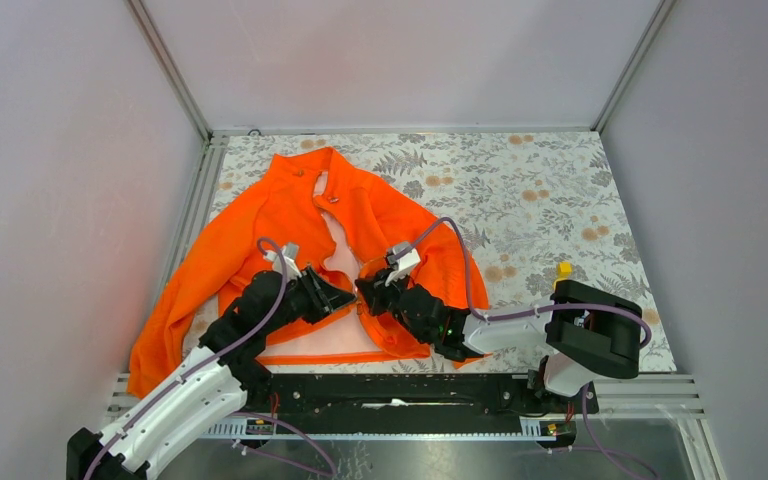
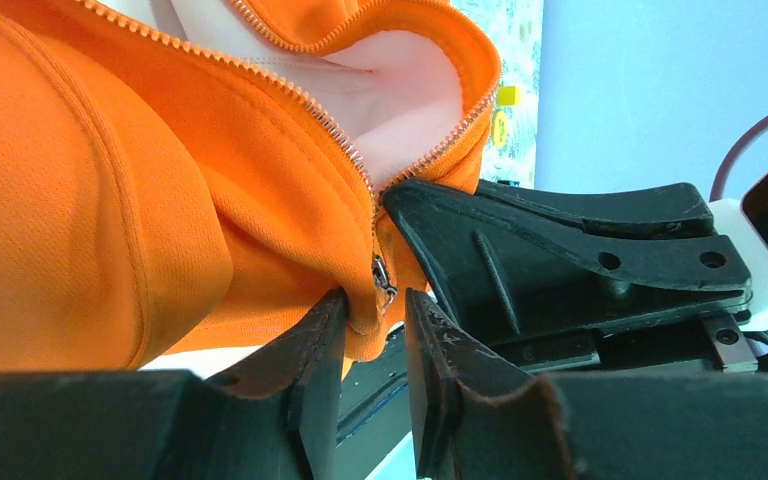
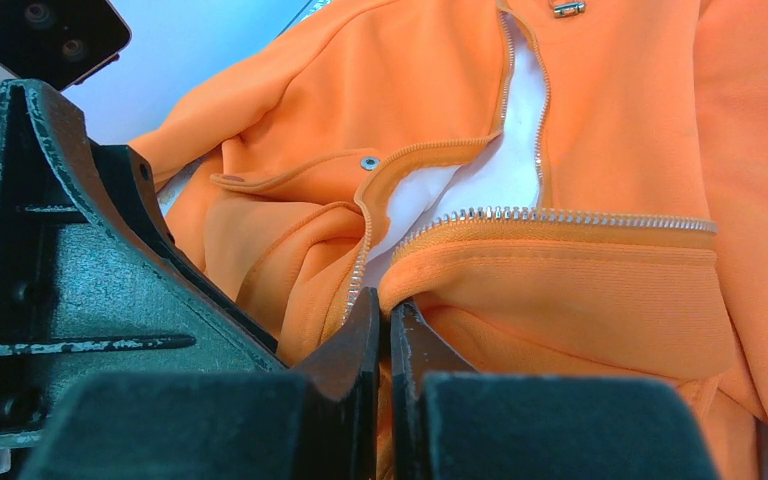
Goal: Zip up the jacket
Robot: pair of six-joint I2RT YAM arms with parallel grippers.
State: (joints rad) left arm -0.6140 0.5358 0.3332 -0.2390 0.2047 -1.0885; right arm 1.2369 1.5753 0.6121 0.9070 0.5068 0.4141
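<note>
**Risk: zip start comes loose at the hem**

Jacket [image 1: 290, 215] lies left of centre on the worktop [image 1: 540, 190], collar at the far side. The front is open and the pale lining [image 2: 400, 110] shows. Both hands meet at the bottom hem, near the arm bases.

Left hand [image 2: 372, 305]: fingers parted. The hem corner with the zipper slider [image 2: 383, 280] hangs in the gap and touches one finger only, so nothing is clamped.
Right hand [image 3: 385, 320]: closed, and it looks to be pinching the jacket's other front edge just beside the slider. I can't see how deep that bite goes.

What could go wrong:
- The slider side is free. If the right hand pulls, the hem can slide out of the left hand's gap and the two edges lose alignment
- Folds hide whether the pin is seated in the slider, so running it unseated gives a split zip
- If the left hand closes on fabric instead of the slider, a pull drags the whole jacket across the worktop and the teeth don't engage
- The hem is bunched and lining sits close to the teeth [image 3: 560, 215], so it could snag in the slider
- The tooth rows splay wide apart and curve above the hem. With nothing tensioning them, the slider is likely to jam
- The hands are tip to tip, so any re-grip here risks a finger clash
</note>
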